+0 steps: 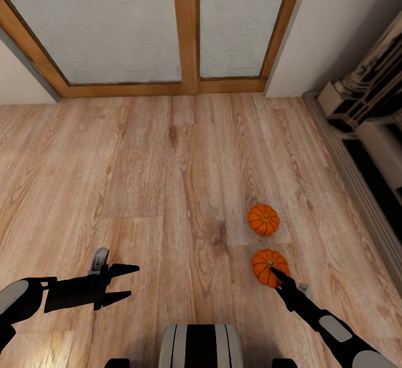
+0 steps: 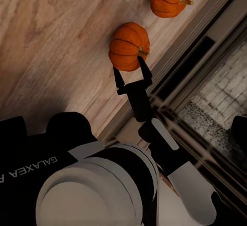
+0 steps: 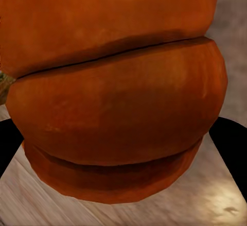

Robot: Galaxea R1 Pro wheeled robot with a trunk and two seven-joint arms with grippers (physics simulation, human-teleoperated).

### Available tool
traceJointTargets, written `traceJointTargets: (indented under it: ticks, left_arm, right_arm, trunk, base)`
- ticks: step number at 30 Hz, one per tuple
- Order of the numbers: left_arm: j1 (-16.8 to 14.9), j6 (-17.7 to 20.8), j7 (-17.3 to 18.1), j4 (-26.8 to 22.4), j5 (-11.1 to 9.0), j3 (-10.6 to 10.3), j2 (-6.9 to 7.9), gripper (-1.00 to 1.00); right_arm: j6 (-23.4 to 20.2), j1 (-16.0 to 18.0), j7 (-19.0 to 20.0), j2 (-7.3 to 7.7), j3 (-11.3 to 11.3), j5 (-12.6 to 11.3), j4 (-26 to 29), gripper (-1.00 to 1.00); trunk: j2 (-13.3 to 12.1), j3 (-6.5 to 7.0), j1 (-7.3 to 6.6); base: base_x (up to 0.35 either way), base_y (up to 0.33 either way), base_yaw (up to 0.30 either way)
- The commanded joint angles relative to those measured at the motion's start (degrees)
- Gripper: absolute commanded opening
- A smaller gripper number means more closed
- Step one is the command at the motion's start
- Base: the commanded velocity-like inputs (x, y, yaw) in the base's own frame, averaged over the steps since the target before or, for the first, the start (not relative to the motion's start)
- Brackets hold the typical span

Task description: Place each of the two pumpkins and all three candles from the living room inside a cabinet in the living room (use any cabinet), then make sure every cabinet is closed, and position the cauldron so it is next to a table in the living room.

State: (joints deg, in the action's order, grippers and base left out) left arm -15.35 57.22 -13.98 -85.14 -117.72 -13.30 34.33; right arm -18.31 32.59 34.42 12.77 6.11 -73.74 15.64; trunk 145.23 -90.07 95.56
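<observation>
Where floor lies, two pumpkins [image 1: 267,243]

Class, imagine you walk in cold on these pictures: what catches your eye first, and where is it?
Two bright orange pumpkins on the wooden floor stand out at once, right of centre. The right gripper has its fingers closed on the nearer pumpkin, while the farther pumpkin sits free just beyond it. The left gripper hangs open and empty over bare boards, lower left.

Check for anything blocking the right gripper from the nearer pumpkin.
Nothing visible blocks it. The right gripper is gripping the nearer pumpkin, with a finger on either side.
</observation>
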Motion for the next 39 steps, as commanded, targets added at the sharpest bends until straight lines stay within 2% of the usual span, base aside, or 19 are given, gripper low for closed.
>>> traceJointTargets:
  ticks: [1, 28, 39]
  left_arm:
    - [0.0, 0.0, -0.5, 0.0, -0.6, -0.1, 0.04, 1.00]
    - [0.0, 0.0, -0.5, 0.0, -0.6, -0.1, 0.04, 1.00]
    - [0.0, 0.0, -0.5, 0.0, -0.6, -0.2, 0.04, 1.00]
  right_arm:
    - [-0.1, 0.0, 0.1, 0.06, 0.4, -0.5, -0.1, -1.00]
    - [-0.1, 0.0, 0.1, -0.01, 0.4, -0.5, 0.0, -1.00]
    - [-0.1, 0.0, 1.2, 0.00, 0.4, -0.5, 0.1, -1.00]
  trunk:
    - [0.0, -0.03, -0.01]
    - [0.0, -0.03, -0.01]
    - [-0.1, 2.40, -0.29]
  base:
    - [0.000, 0.000, 0.000]
    - [0.000, 0.000, 0.000]
    - [0.000, 0.000, 0.000]
